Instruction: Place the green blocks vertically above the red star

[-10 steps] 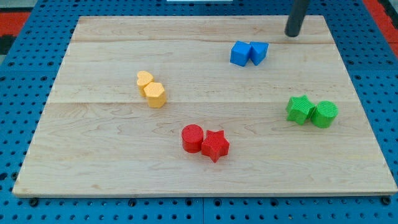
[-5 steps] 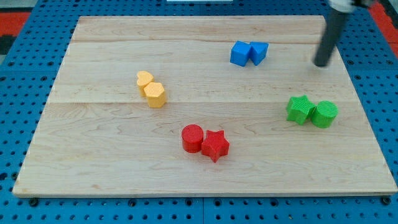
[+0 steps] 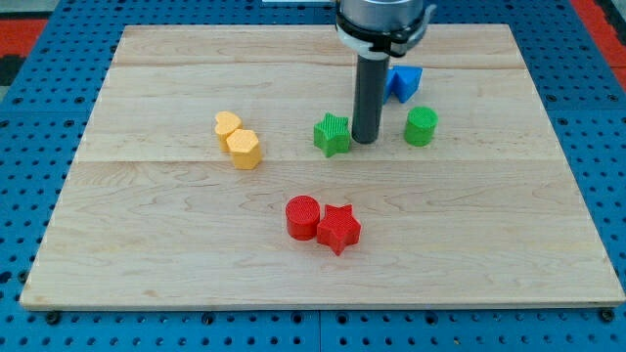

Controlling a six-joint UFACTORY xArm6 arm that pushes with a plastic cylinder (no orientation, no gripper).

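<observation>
Both green blocks had moved since the earlier frames, from the board's right side to its upper middle, and they no longer touched each other. The green star (image 3: 333,134) lay above the red star (image 3: 338,228), well apart from it and nearly in line with it. The green cylinder (image 3: 422,126) lay further toward the view's right, apart from the green star and off the red star's vertical line.

My tip (image 3: 365,140) had also moved, from the board's upper right to a position between the two green blocks. It stood just beside the green star's right edge; contact could not be confirmed. The cylinder was clearly apart from it. The arm carried no pincer, only the rod, which held nothing.

The red cylinder (image 3: 302,216) touched the red star on its left, unchanged. Both blue blocks (image 3: 405,82) showed, behind and to the right of the rod; the rod hid part of the left one. The yellow pair (image 3: 238,140) sat unchanged at the board's (image 3: 147,244) left centre, its two blocks touching.
</observation>
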